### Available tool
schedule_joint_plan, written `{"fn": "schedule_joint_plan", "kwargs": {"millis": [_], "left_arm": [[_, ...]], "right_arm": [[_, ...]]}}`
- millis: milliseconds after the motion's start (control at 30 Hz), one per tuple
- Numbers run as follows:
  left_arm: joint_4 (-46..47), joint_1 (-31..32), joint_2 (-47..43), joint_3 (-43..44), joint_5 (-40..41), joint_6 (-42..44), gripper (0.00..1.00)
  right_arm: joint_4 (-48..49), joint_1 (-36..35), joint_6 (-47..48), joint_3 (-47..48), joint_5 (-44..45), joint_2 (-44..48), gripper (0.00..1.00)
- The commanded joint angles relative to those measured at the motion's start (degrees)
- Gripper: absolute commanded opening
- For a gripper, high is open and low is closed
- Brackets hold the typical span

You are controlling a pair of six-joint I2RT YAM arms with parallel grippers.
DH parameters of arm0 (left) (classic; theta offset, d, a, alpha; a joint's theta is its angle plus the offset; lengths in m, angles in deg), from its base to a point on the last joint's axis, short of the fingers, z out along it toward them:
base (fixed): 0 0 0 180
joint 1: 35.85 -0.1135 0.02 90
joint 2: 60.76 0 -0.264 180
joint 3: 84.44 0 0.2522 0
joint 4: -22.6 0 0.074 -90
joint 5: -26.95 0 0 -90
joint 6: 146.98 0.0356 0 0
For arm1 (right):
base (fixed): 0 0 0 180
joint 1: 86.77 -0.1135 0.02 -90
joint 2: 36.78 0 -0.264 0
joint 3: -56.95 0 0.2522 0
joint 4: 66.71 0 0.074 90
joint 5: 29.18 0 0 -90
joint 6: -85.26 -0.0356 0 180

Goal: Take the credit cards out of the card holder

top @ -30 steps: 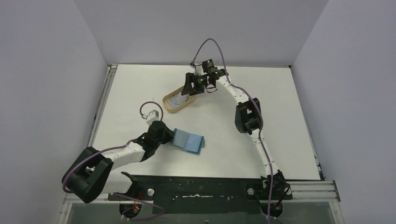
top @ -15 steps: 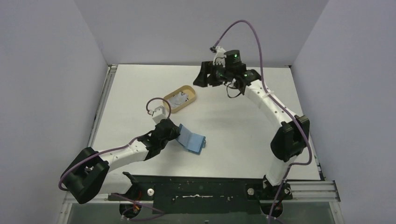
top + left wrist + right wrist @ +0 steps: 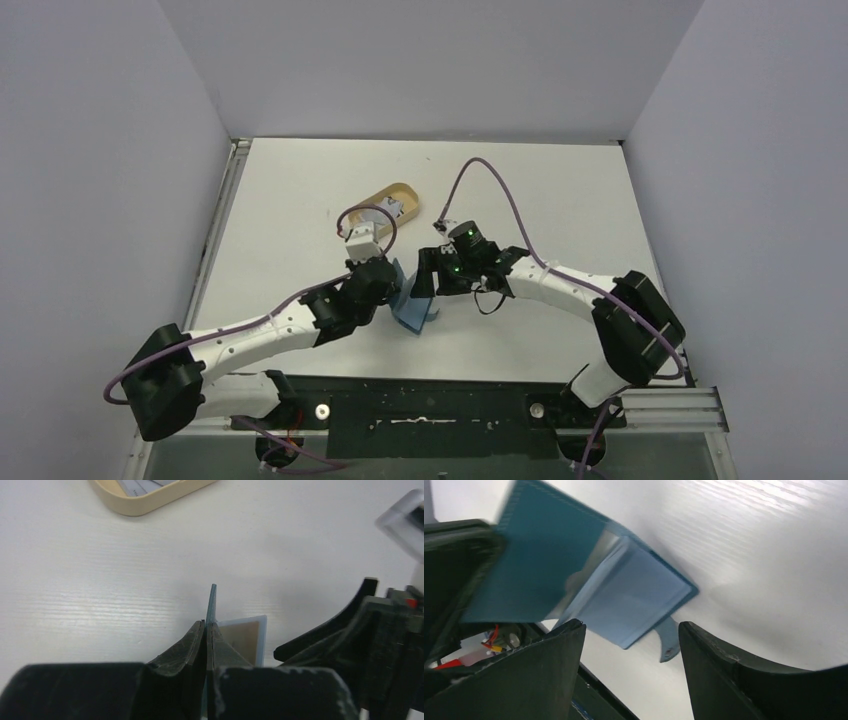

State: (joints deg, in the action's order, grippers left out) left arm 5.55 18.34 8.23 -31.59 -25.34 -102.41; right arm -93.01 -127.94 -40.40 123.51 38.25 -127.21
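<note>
The teal card holder (image 3: pixel 412 308) lies open in the middle of the table. My left gripper (image 3: pixel 388 284) is shut on its upright teal flap (image 3: pixel 212 602) and holds it raised. A yellowish card (image 3: pixel 245 639) sits in a pocket beside the flap. My right gripper (image 3: pixel 428 272) is open just right of the holder. In the right wrist view its jaws (image 3: pixel 631 647) stand apart on either side of the light blue pockets (image 3: pixel 634 600) and snap tab (image 3: pixel 667 641), touching nothing. Whitish-grey cards (image 3: pixel 384 210) lie in the tan tray (image 3: pixel 403 190).
The oval tan tray (image 3: pixel 150 502) stands just behind the card holder, with grey cards (image 3: pixel 137 485) in it. The black base rail (image 3: pixel 420 400) runs along the table's near edge. The two grippers are very close to each other over the holder.
My right arm has swung from the tray at the back down to the card holder. My left gripper has moved right and stood the flap up.
</note>
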Motion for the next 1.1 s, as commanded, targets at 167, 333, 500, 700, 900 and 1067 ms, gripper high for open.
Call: {"fn": "schedule_joint_plan", "kwargs": {"millis": [167, 333, 500, 700, 900, 1067], "left_arm": [[-3.0, 0.7, -1.25, -5.53, 4.5, -4.16, 0.0], [-2.92, 0.65, -1.88, -8.36, 4.4, -6.85, 0.0], [-0.88, 0.56, -1.5, -12.62, 3.98, -12.01, 0.0], [6.52, 0.45, 4.96, -19.02, 3.7, -22.65, 0.0], [8.19, 0.74, 11.38, -17.52, 3.04, -23.82, 0.0], [8.78, 0.75, 12.35, -17.78, 2.25, -23.88, 0.0]], "right_arm": [[11.11, -6.17, -3.53, 0.03, 4.38, 2.0, 0.69], [11.57, -7.33, -3.55, 0.82, 3.93, -0.83, 0.69], [11.36, -7.8, -3.89, 1.54, 4.05, -2.97, 0.69], [3.96, -8.02, -3.2, 4.45, 6.59, -0.79, 0.7], [2.11, -8.76, -4.48, 4.08, 6.28, -1.08, 0.7], [1.25, -8.63, -4.8, 0.1, 10.0, -1.73, 0.7]]}}
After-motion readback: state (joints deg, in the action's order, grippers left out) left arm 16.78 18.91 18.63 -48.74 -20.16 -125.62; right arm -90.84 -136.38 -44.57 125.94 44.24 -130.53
